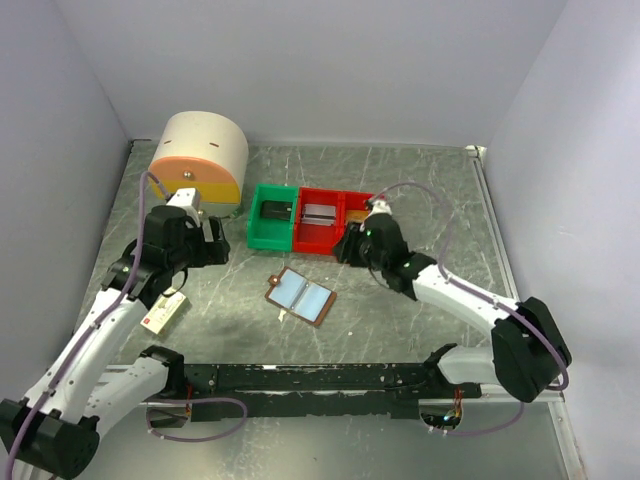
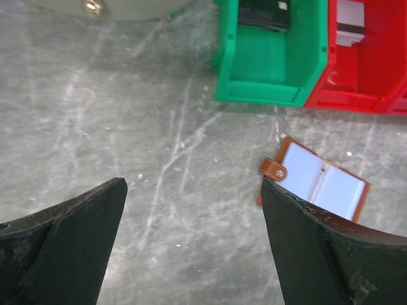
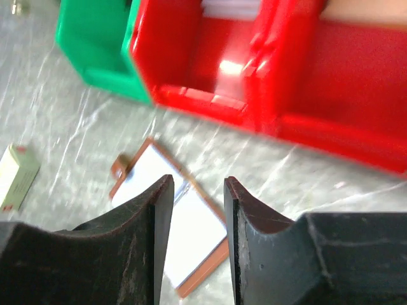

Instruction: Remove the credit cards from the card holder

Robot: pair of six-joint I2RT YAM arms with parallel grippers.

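Card holder (image 1: 300,297) is pictured lying open and flat on the grey marbled table (image 1: 420,190), near its middle and just on the near side of a row of bins. A green bin (image 1: 272,220) is set at the left of the row. A red bin (image 1: 320,222) is pressed against its right side, and a second red bin (image 1: 357,207) beyond that is partly hidden by the right arm. A dark item is seen in the green bin and pale cards in the first red bin. A small white-and-red box (image 1: 165,312) is laid well to the left of the holder, beside the left arm, and a cream-and-orange drum (image 1: 200,160) is stood in the far left corner. The holder is shown with two pale-blue panels facing up, framed in brown, with a small studded brown tab on its left edge. The right gripper (image 3: 198,184) is held just to the far right of the holder, its jaws parted by a narrow gap and clamped on nothing. The left gripper (image 2: 193,187) is held over bare table to the left, its jaws spread wide and gripping nothing
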